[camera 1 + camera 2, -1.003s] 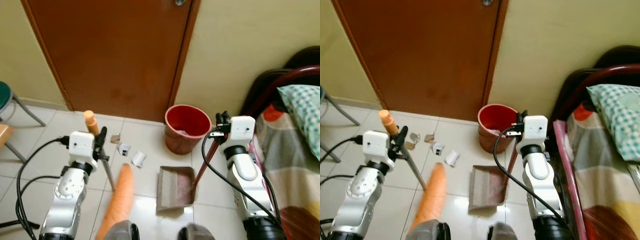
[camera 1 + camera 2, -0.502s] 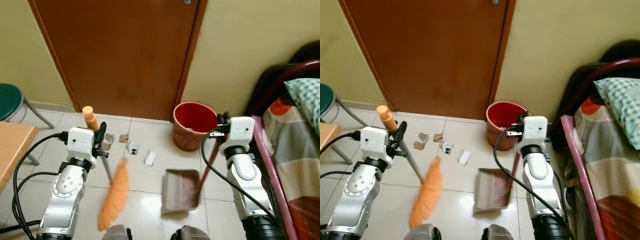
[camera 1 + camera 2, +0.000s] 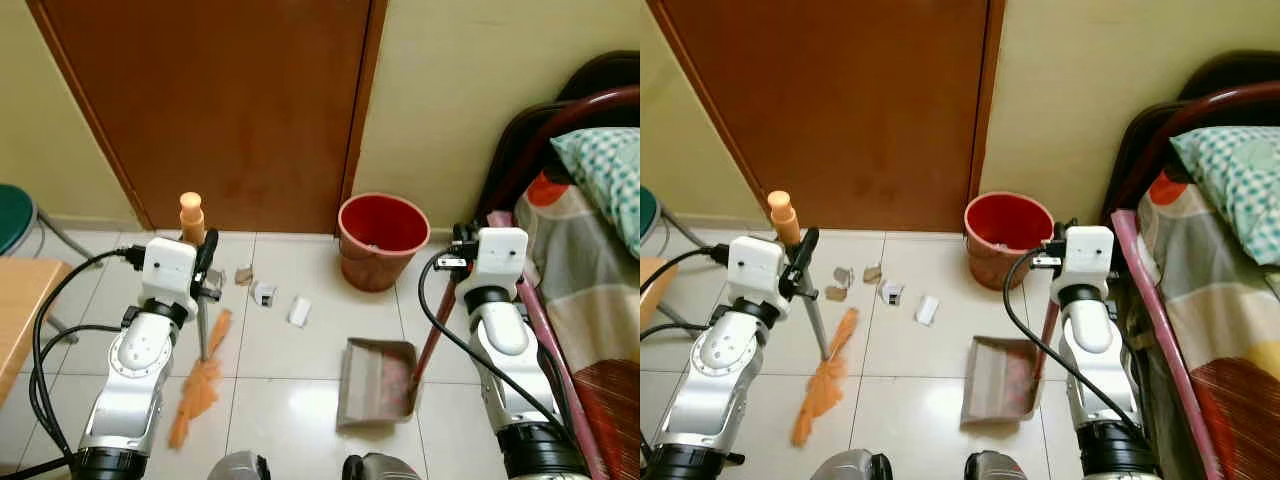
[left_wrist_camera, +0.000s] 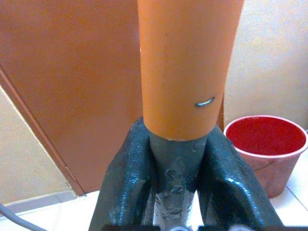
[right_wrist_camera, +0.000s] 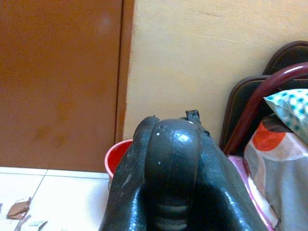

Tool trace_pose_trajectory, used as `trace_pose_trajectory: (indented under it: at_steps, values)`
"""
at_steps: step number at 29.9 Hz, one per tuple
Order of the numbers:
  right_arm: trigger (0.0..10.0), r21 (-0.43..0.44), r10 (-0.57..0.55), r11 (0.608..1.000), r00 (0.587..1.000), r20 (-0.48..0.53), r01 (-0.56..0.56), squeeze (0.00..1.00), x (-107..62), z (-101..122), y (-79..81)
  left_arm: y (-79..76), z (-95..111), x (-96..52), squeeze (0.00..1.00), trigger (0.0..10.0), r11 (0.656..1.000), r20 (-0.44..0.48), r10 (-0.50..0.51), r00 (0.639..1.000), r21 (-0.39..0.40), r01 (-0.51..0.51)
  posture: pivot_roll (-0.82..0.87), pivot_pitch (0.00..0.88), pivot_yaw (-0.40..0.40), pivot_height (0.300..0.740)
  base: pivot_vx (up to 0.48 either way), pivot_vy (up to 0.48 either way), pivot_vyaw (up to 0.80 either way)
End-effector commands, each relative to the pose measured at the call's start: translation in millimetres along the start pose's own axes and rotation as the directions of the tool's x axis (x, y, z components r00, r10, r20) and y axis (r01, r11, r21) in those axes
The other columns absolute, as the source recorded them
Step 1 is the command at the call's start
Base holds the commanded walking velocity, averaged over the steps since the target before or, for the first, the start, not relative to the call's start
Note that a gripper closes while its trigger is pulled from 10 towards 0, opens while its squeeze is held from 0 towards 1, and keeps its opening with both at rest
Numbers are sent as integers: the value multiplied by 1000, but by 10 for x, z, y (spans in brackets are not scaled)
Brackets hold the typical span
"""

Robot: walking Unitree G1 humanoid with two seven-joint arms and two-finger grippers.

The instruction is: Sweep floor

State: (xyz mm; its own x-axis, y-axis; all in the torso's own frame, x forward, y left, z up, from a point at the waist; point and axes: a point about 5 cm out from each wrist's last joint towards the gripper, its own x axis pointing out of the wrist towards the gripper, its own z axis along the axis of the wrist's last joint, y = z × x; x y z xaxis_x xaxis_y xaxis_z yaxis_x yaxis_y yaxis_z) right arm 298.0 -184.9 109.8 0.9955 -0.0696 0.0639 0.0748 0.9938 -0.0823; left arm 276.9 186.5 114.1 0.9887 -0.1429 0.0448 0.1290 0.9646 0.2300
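My left gripper (image 3: 207, 266) is shut on the grey shaft of a broom, just below its orange grip (image 4: 185, 62). The orange bristles (image 3: 198, 384) rest on the tiles below that arm, left of the litter. Several paper and cardboard scraps (image 3: 298, 311) lie on the floor in front of the door. My right gripper (image 3: 461, 263) is shut on the top of the dustpan's red handle (image 3: 431, 337). The grey dustpan (image 3: 377, 382) sits on the floor below the red bucket (image 3: 378, 238), its mouth facing the scraps.
A brown door (image 3: 220, 100) and a yellow wall close off the far side. A bed with a dark red frame (image 3: 570, 300) runs along the right. A green stool (image 3: 12, 212) and a wooden table corner (image 3: 22, 310) stand at the left.
The camera has shifted. The broom's bristles have swung left, away from the dustpan, and now hang under my left arm. The dustpan stays below the bucket.
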Motion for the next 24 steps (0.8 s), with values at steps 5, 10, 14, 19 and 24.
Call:
trace_pose_trajectory:
  at_steps: [5, 10, 14, 19, 24]
  values:
    - [10000, 27, 1, 1000, 999, 33, -2, 0, 39, 69, 41, 39, 86, 36, 0, 10000, 1000, 47, 7, 999, 5, -7, 14, 86, -21, 740, 408, 0, -625]
    - [10000, 20, 18, 1000, 999, 33, -19, 0, 45, 63, 59, 41, 79, 42, 0, 10000, 1000, 43, 8, 999, -1, -8, 13, 85, -20, 740, 375, 0, -549]
    - [10000, 19, 12, 1000, 1000, 29, -13, 0, 54, 57, 35, 44, 80, 47, 0, 10000, 1000, 43, 9, 999, -1, -9, 12, 87, -19, 740, 321, 0, -108]
    - [10000, 19, 10, 1000, 999, 32, -10, 0, 54, 69, 26, 57, 100, 68, 0, 10000, 1000, 49, 19, 999, 7, -19, 1, 99, -16, 740, 109, 0, 0]
    - [10000, 3, 8, 1000, 999, 34, -9, 0, 40, 69, 20, 80, 110, 67, 0, 10000, 999, 52, 32, 998, 10, -32, -3, 104, -14, 740, 0, 0, 0]
